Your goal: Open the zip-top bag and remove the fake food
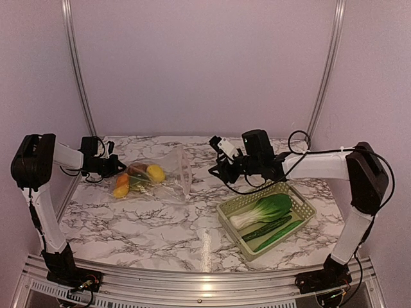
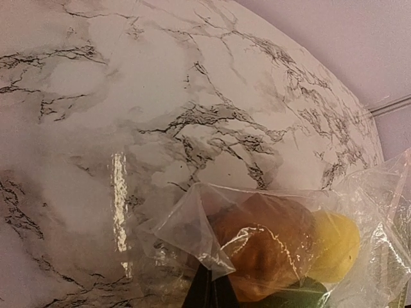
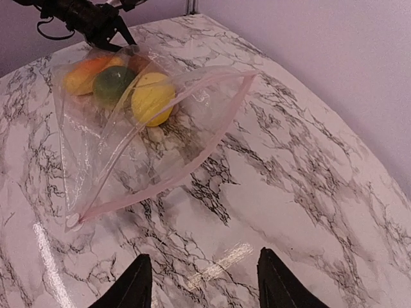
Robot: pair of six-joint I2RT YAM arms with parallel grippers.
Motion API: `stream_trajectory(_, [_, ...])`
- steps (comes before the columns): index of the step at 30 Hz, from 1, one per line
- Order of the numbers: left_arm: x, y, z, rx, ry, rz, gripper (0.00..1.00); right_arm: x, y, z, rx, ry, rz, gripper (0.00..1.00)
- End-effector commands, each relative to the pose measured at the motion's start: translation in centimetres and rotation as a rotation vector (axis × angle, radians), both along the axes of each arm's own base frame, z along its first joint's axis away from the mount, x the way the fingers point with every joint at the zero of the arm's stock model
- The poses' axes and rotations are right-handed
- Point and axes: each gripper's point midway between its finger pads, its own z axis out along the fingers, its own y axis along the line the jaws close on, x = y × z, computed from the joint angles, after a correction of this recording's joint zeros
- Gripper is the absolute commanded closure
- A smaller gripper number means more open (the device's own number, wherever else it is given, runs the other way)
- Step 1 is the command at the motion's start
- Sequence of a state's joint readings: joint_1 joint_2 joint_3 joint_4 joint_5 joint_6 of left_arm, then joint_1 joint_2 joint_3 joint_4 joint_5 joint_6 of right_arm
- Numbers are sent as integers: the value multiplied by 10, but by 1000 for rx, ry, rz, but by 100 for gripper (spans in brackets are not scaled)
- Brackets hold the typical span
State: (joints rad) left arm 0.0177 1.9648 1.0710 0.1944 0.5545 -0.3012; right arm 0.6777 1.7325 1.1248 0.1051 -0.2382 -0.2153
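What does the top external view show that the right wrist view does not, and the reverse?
Only top external: the lattice basket, holding a bok choy and a cucumber.

Only right wrist: the gaping mouth of the zip-top bag, edged by its zipper strip; and the right pincer, tips apart over bare marble.

Both: the bag, its lemon and orange fruit, and the left pincer at the bag's closed end.
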Motion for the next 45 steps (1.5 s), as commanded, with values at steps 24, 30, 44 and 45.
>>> stream_trajectory(24, [-17, -48, 3, -38, 18, -196, 100, 25, 79, -57, -150, -148, 423, 73])
stream_trajectory(30, [-17, -47, -1, -36, 29, -192, 100, 1, 69, -46, -144, -168, 418, 73])
stream_trajectory(44, [-19, -54, 4, -58, 19, -215, 100, 3, 77, -92, -241, -100, 424, 77])
stream_trajectory(45, [-20, -55, 4, -61, 20, -221, 100, 6, 80, -93, -243, -103, 425, 78])
